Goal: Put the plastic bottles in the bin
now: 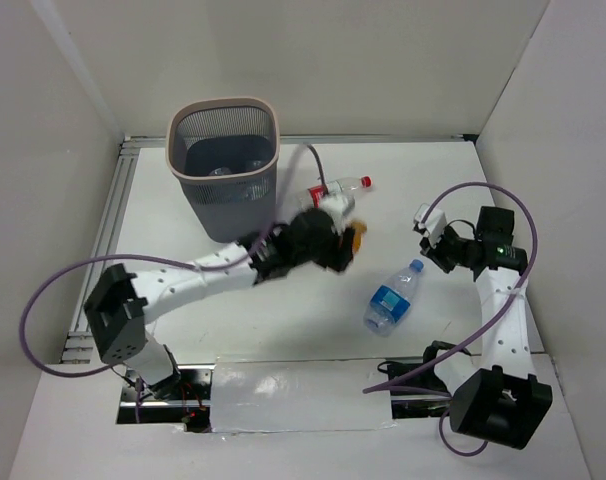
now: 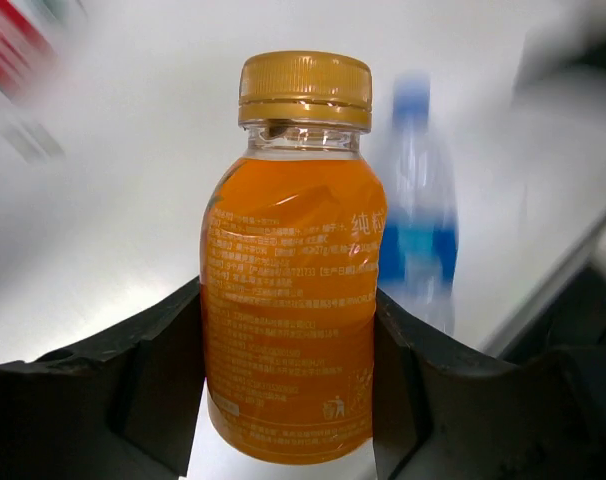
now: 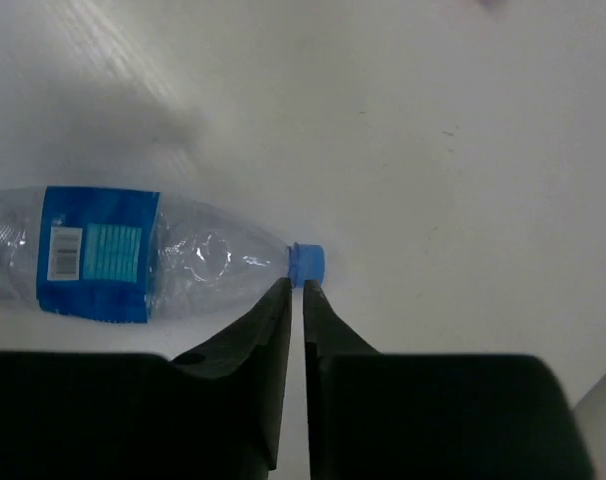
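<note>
My left gripper (image 1: 345,240) is shut on the small orange bottle (image 1: 358,238) and holds it above the table, right of the bin (image 1: 223,102). In the left wrist view the orange bottle (image 2: 288,220) stands upright between my fingers (image 2: 163,370). The red-labelled bottle (image 1: 338,190) lies on the table just behind it. The blue-labelled, blue-capped bottle (image 1: 393,297) lies on the table at centre right. My right gripper (image 1: 430,238) is shut and empty; in its wrist view its tips (image 3: 303,287) sit just in front of that bottle's cap (image 3: 306,263). Clear bottles (image 1: 226,170) lie inside the bin.
White walls close in the table on the left, back and right. Purple cables loop beside both arms (image 1: 43,300). A metal rail (image 1: 108,225) runs along the left edge. The blue bottle shows blurred behind the orange one in the left wrist view (image 2: 415,230).
</note>
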Robot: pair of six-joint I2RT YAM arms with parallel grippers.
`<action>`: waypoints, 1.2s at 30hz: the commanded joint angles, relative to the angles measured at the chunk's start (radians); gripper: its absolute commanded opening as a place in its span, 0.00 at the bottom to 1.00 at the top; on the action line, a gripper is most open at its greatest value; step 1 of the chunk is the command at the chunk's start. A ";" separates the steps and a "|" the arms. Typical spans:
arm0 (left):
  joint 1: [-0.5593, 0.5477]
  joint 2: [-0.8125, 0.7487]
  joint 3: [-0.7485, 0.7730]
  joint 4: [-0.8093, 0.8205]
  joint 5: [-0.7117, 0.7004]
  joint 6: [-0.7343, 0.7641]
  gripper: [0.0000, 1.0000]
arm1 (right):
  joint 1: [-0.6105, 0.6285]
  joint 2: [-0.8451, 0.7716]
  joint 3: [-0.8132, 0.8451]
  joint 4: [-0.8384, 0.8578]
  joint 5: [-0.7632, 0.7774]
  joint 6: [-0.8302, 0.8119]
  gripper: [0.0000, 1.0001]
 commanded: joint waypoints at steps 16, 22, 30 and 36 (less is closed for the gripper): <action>0.578 -0.023 0.495 0.077 -0.279 0.259 0.42 | -0.004 -0.024 -0.064 -0.130 -0.153 -0.418 0.92; 0.671 -0.014 0.462 0.055 -0.303 0.210 0.84 | -0.004 0.031 -0.015 -0.231 -0.184 -0.660 1.00; 0.630 -0.049 0.540 -0.017 -0.161 0.234 1.00 | -0.004 0.137 -0.044 -0.440 -0.106 -1.243 1.00; 0.396 -0.221 0.391 -0.051 -0.040 0.322 1.00 | 0.044 0.266 -0.073 -0.454 0.032 -1.523 1.00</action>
